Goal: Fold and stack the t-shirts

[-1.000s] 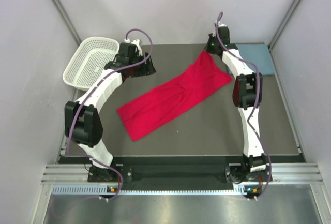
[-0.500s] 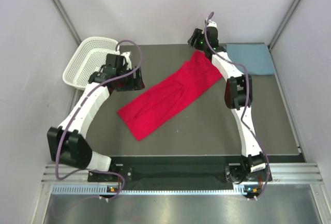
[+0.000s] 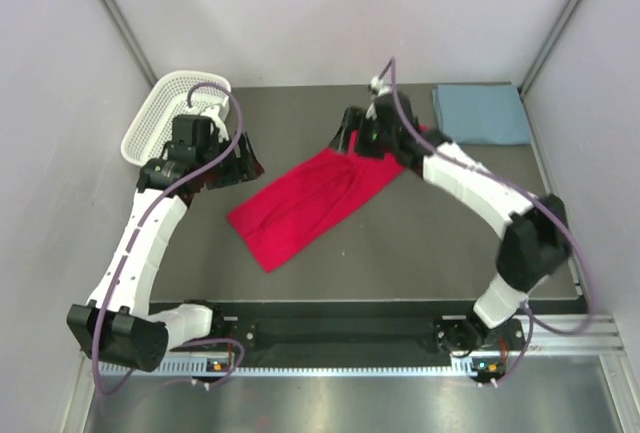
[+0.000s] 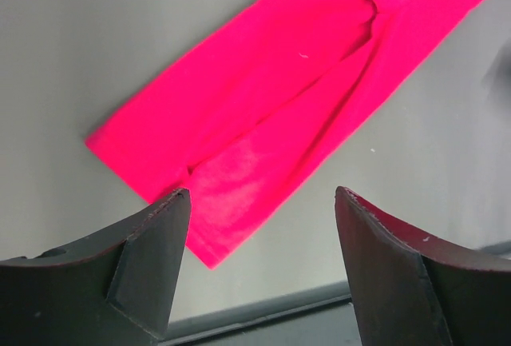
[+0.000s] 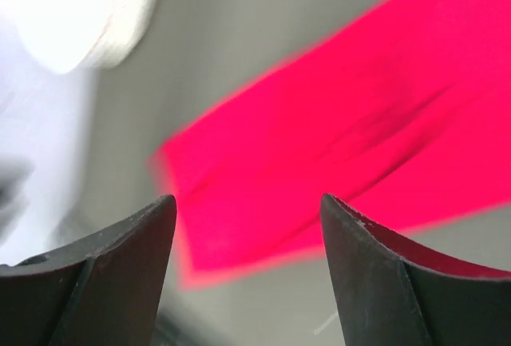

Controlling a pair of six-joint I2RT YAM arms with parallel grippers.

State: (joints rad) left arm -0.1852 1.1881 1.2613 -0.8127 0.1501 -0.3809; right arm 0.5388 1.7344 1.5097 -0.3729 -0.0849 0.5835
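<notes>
The bright red t-shirt lies flat as a long diagonal strip across the middle of the dark table, and it also fills the left wrist view and, blurred, the right wrist view. The dusty blue-grey t-shirt lies folded in the back right corner. My left gripper hovers open just left of the red shirt, nothing between its fingers. My right gripper stands open above the shirt's far end, empty too.
A white mesh basket stands at the back left corner, close behind the left arm. The table's near edge shows just past the red shirt's near corner. Grey walls close in on three sides.
My right gripper opened, let go of the red shirt's far end and swung left. That end now lies on the table. The left arm drew back toward the left.
</notes>
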